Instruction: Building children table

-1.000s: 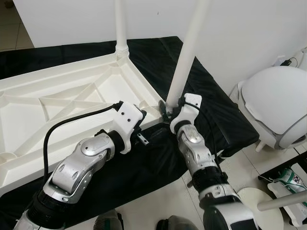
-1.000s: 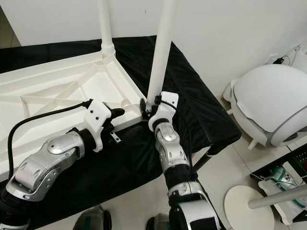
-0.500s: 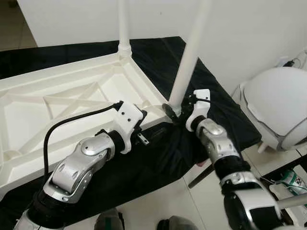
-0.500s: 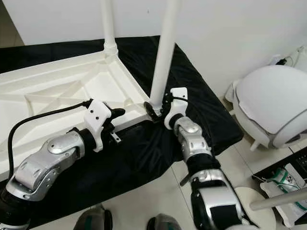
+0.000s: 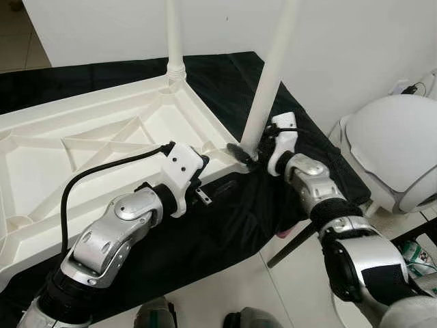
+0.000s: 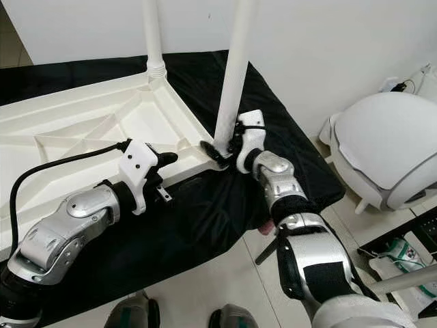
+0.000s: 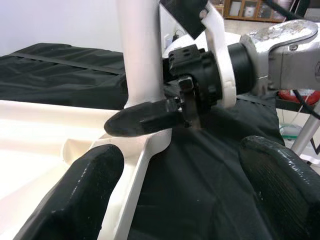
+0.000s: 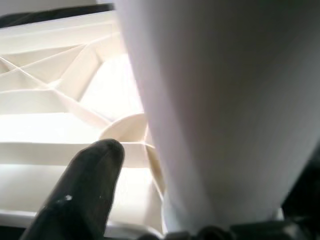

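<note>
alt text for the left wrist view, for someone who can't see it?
The right gripper is open around the base of a white table leg where it meets the corner of the upturned white tabletop, which lies on a black cloth. The left gripper, open with its two black fingers in the foreground, points at that joint.

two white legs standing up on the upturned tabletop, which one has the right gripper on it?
The near-corner leg, at the tabletop corner closest to the robot: the right gripper is open around its base. The far-corner leg stands untouched in its socket.
</note>
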Tool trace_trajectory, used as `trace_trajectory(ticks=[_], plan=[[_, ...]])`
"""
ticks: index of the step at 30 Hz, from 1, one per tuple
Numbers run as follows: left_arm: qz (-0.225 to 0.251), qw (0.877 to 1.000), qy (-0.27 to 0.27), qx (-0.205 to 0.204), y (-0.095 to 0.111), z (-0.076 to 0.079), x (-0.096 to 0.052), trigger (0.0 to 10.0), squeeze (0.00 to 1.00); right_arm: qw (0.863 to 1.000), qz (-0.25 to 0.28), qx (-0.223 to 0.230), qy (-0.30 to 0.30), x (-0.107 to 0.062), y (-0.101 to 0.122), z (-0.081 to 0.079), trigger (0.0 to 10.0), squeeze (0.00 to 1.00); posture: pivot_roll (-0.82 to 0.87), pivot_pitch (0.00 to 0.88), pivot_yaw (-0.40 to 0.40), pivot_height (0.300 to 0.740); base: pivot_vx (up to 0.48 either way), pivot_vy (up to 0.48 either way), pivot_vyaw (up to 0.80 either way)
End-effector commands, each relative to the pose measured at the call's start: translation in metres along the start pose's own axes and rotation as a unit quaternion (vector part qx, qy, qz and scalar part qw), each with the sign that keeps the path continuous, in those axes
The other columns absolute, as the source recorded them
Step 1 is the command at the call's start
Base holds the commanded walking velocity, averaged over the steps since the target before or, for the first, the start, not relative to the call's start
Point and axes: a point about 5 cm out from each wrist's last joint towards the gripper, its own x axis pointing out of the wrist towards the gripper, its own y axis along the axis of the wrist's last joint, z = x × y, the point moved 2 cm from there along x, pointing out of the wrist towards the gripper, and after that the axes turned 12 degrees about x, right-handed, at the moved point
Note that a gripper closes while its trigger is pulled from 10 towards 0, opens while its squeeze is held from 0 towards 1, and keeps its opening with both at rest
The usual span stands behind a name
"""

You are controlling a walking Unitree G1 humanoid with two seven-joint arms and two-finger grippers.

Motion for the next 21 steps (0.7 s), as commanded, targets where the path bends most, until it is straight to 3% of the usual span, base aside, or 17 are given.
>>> trace_trajectory(ticks=[1,2,3,4,18,19,21], plan=[[0.005,0.999,-0.035,0.003,0.002,0.004,-0.001,10.0,0.0,1.0,-0.014,-0.007,0.021,0.002,-0.003,-0.005,10.0,0.0,0.05,0.0,-0.055,0.74,0.0,0.0,0.0],[0.005,0.999,-0.035,0.003,0.002,0.004,-0.001,10.0,0.0,0.999,-0.015,-0.009,0.029,0.003,-0.004,-0.006,8.2,0.0,0.05,0.0,-0.057,0.74,0.0,0.0,0.0],[0.005,0.999,-0.034,0.003,0.002,0.004,-0.001,10.0,0.0,0.999,-0.016,-0.01,0.034,0.003,-0.005,-0.007,8.2,0.0,0.05,0.0,-0.057,0.74,0.0,0.0,0.0],[0.005,0.999,-0.034,0.003,0.002,0.004,-0.002,10.0,0.0,0.999,-0.014,-0.007,0.041,0.003,-0.006,-0.008,0.0,0.0,0.05,0.0,-0.059,0.74,0.0,0.0,0.0],[0.005,1.0,-0.03,0.002,0.003,0.003,-0.003,10.0,0.0,0.999,-0.016,-0.002,0.04,-0.006,-0.009,0.002,0.0,0.0,0.06,0.0,-0.061,0.74,0.0,0.0,0.0],[0.005,1.0,-0.03,0.003,0.003,0.003,-0.003,10.0,0.0,0.999,-0.011,0.001,0.032,-0.007,-0.008,0.004,10.0,0.0,0.05,0.0,-0.062,0.74,0.0,0.0,0.0],[0.006,1.0,-0.031,0.003,0.003,0.003,-0.002,10.0,0.0,1.0,-0.004,0.004,0.023,-0.008,-0.008,0.006,10.0,0.0,0.05,0.0,-0.062,0.74,0.0,0.0,0.0]])
